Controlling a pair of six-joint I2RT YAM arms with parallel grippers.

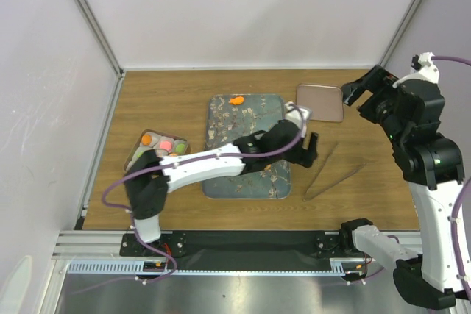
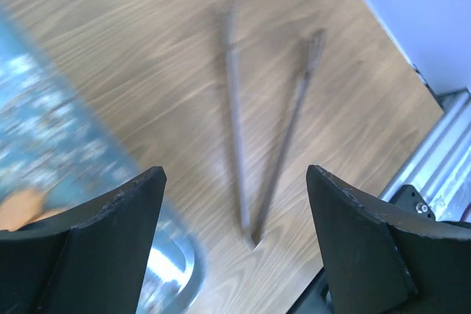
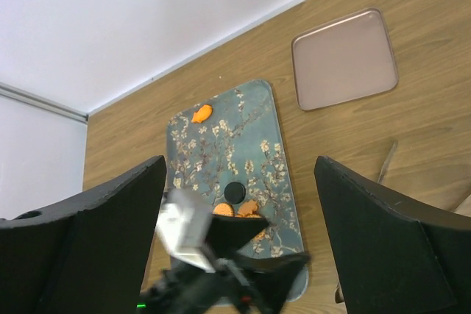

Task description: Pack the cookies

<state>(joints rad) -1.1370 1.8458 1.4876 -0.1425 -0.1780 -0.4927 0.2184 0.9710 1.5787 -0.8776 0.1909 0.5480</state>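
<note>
Orange cookie at tray far edge, black cookie mid-tray | left gripper wide, over tongs beside tray's right edge | right gripper wide, aloft far right

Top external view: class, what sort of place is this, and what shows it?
Probably a robotics lab test cell: the left arm and right arm are mounted on a metal rail at the wooden table edge, and white panels wall it in.
</note>
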